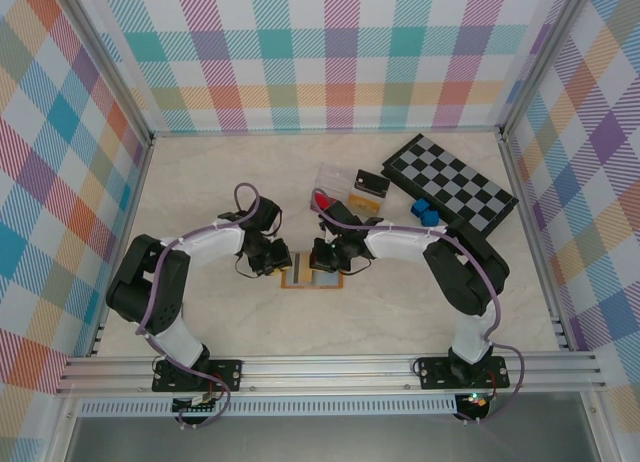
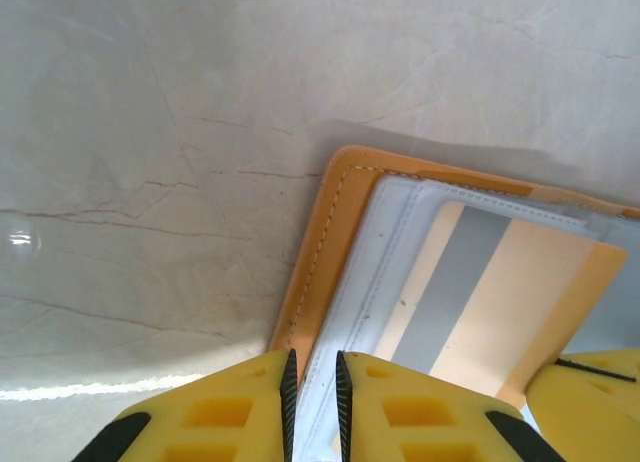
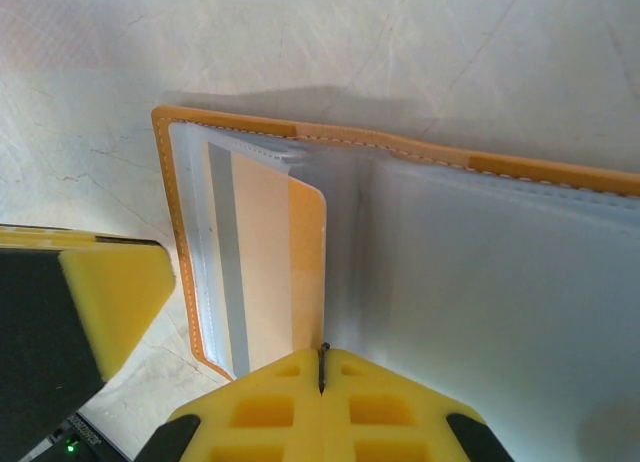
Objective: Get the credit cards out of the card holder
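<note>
Right wrist view, read from the claw outward. Right gripper (image 3: 322, 360) clamped tight, pads meeting with no gap, set at the end of the central fold of the card holder (image 3: 480, 282), right on a corner of the orange-yellow card (image 3: 265, 262); not possible to tell whether that corner is caught between the pads.

Card flat in the pocket of one half of the holder, long axis running straight away from the fingertips and parallel to the fold. Grey stripe on the side next to the holder's stitched outer edge. Free long edge poking out of the pocket mouth toward the fold. Judged line of withdrawal: sideways across the fold toward the holder's other half, not along the card's length.

Left wrist view: left gripper (image 2: 314, 367) almost closed, a narrow slot between the pads, the pale pocket edge on the outer side of that same half visible in the slot but not yet pinched, seemingly meant as an anchor.

Holder open flat on the table (image 2: 150, 132), between the two claws in the top external view. Right gripper nearer the card's free edge, so judged the puller; left the brace. Judged risk: holder dragged along with the card if the brace slips.
</note>
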### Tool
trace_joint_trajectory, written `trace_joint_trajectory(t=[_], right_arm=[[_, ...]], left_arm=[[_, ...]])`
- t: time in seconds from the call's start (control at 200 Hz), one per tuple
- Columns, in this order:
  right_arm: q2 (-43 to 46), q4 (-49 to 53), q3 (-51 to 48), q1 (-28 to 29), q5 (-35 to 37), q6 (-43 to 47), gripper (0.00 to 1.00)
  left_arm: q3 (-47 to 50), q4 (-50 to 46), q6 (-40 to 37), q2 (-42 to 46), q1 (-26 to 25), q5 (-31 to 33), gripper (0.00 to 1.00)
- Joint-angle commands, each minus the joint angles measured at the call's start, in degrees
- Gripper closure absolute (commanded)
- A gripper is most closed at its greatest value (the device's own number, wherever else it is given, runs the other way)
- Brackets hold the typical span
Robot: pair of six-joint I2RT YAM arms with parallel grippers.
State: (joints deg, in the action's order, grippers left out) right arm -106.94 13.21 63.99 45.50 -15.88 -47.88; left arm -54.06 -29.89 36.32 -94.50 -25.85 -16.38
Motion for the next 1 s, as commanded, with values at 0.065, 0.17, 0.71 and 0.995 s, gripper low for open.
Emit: trace_joint_trajectory(t=[0.065,0.17,0.71,0.995], right_arm=[[-0.18,2.53,0.41,0.47,0.68,1.21,0.98],[-1.12,3.36,1.12,0.48,0.63,1.59,0.97],[-1.93,4.38,1.34,0.19,0.99,2.53,0.97],[-3.26,-0.94,0.17,0.01,-4.76,0.99,0.83]], left_arm=[[-0.88,1.28,-0.97,3.43,-0.06,-3.46,0.82],[-1.08,2.66,-0.73,3.13,-0.3,-5.37,0.83],[-1.98,2.22,-1.54,-4.14,-1.35,-3.97,0.94],[-0.49,1.5,-1.88,-4.85,-1.35,-2.15,0.94]])
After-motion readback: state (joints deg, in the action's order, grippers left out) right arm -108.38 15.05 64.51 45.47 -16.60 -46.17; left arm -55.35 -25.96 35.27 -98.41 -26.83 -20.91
